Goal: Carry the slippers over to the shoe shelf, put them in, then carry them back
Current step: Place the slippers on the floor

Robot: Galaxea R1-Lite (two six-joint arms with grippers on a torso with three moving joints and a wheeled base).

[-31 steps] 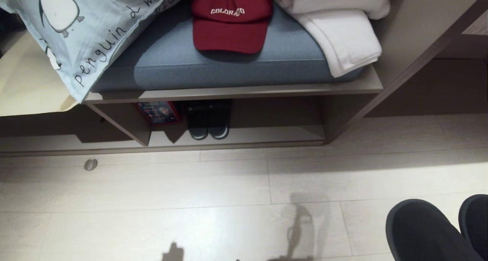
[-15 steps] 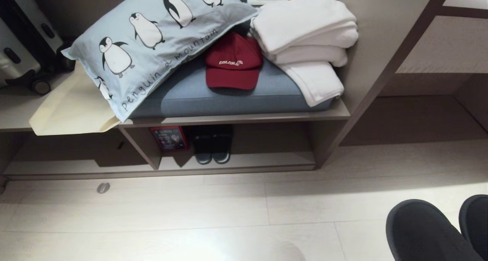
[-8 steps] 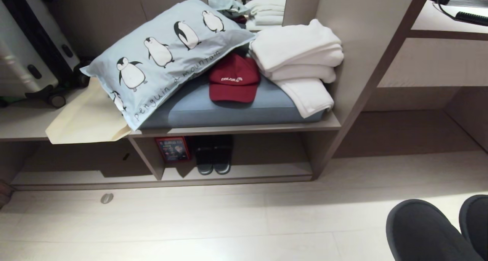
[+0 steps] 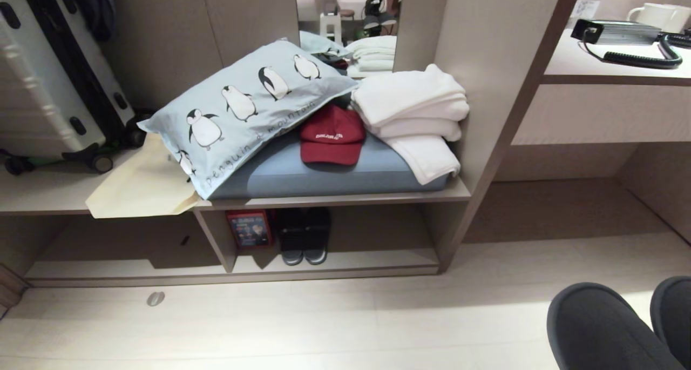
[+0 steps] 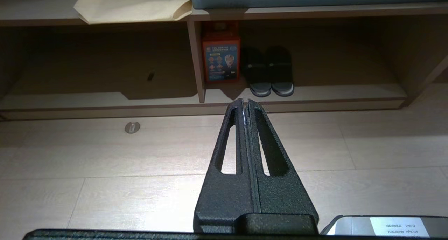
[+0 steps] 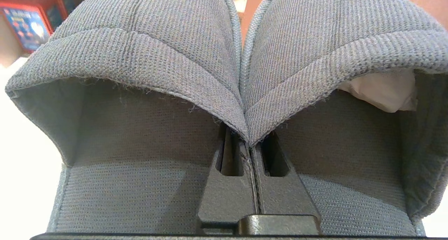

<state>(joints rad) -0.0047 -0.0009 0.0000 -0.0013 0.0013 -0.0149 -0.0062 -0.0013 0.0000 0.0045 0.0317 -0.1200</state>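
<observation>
Two grey-blue slippers hang side by side from the right gripper, whose jaws are pressed together on the inner edges of the two toe bands, where the bands meet. In the head view the same slippers show only as two rounded toes at the lower right corner, above the pale floor and well apart from the shoe shelf. This low cubby sits under a board that carries a blue cushion. Inside the cubby, near its left wall, a black pair with pale sole edges stands with the toes toward the front edge, and just beside it, on the left, a red box leans against the back. The rest of the cubby's floor, to the right of the black pair, is bare. On the cushion lie a penguin pillow, a dark red cap and a pile of folded white towels; a cream bag lies at the left edge of the board, and a suitcase stands further left. The left gripper is over the floor in front of the shelf, with its jaws pressed together and nothing between them. A small round metal disc sits in the floor near the left compartment.
</observation>
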